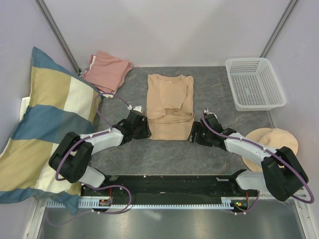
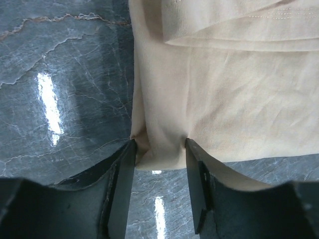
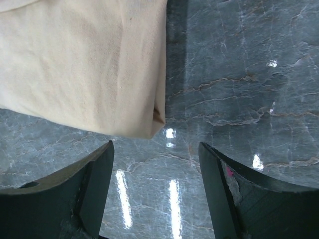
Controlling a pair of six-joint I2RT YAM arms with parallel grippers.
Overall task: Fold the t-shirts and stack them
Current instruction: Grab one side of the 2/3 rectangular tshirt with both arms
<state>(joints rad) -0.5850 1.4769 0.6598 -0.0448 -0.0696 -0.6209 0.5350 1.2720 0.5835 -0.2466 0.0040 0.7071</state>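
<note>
The tan t-shirt (image 1: 169, 104) lies on the table's middle, folded into a compact rectangle with the neck at the far end. My left gripper (image 1: 145, 130) is at its near left corner. In the left wrist view the gripper (image 2: 160, 144) is part open around the bunched corner of the tan t-shirt (image 2: 224, 99), and the cloth wrinkles at both fingertips. My right gripper (image 1: 194, 132) is at the near right corner. In the right wrist view it (image 3: 155, 147) is open, with the corner of the tan t-shirt (image 3: 89, 69) just ahead of the jaws and not between them. The pink t-shirt (image 1: 107, 70) lies folded at the back left.
A striped blue, yellow and cream pillow (image 1: 45, 124) fills the left side. A white mesh basket (image 1: 254, 82) stands at the back right. A round beige hat (image 1: 271, 142) lies at the right, close to my right arm. The table (image 1: 214, 94) is dark marbled grey.
</note>
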